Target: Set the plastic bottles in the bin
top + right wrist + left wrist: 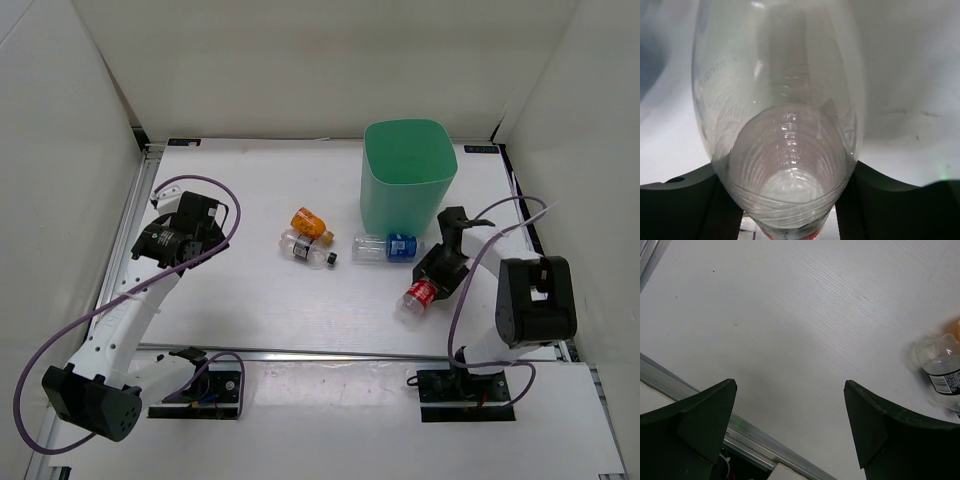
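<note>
My right gripper (430,283) is shut on the clear bottle with the red label (419,296), low over the table in front of the mint-green bin (408,172). In the right wrist view the bottle (782,115) fills the gap between the fingers (687,200). The blue-label bottle (388,247) lies just in front of the bin's base. The orange bottle (310,223) and the black-cap bottle (305,250) lie together at mid table. My left gripper (205,213) is open and empty to their left. The left wrist view (790,415) shows the black-cap bottle (942,367) at its right edge.
White walls enclose the table on three sides. A metal rail (350,353) runs along the near edge, and it shows in the left wrist view (700,400). Purple cables (200,185) loop beside both arms.
</note>
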`<state>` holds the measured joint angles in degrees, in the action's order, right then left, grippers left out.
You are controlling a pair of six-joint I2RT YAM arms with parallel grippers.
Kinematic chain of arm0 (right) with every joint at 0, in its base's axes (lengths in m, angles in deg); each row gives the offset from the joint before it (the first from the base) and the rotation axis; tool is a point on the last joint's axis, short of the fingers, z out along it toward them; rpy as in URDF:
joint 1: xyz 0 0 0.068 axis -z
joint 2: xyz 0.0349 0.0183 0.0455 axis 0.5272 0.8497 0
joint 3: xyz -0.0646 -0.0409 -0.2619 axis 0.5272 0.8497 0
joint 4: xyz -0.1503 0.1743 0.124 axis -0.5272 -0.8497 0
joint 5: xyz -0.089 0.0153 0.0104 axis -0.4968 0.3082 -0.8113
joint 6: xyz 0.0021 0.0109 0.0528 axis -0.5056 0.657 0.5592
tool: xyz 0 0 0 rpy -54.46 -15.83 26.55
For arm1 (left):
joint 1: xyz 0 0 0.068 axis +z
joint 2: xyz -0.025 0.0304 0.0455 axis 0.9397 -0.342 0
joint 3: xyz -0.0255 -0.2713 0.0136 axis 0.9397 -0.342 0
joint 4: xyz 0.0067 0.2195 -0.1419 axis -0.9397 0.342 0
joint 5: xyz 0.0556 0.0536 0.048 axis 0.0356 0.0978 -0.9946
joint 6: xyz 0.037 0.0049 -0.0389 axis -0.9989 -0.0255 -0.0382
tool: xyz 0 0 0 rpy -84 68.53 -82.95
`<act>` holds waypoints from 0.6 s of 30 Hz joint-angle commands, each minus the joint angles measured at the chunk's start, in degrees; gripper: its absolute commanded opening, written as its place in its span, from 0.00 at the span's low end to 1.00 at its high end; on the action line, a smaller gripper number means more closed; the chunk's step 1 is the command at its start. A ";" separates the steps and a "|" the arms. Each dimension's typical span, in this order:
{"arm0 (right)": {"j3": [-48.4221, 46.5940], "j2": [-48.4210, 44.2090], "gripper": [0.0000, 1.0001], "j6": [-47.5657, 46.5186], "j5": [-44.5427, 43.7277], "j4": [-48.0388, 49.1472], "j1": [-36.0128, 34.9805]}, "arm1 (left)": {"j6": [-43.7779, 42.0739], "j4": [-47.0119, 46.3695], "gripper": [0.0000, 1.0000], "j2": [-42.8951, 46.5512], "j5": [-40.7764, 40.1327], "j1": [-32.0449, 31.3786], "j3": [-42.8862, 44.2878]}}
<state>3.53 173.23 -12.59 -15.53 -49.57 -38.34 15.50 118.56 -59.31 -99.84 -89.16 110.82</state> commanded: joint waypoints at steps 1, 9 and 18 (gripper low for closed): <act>0.14 -6.86 0.50 -0.10 -2.31 -5.48 -0.33 | 1.09 0.70 1.00 1.00 0.28 -0.18 1.28; -23.52 -24.46 0.47 -0.62 -4.25 -22.28 -0.33 | 2.84 -0.43 1.00 2.58 0.28 -0.18 -1.70; -77.51 -6.24 0.47 -7.03 -1.26 -27.74 0.20 | 2.85 -2.28 1.00 0.57 2.65 -0.18 -2.32</act>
<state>-62.44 158.57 -16.17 -18.00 -74.25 -38.28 17.92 117.84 -58.30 -98.37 -89.16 108.50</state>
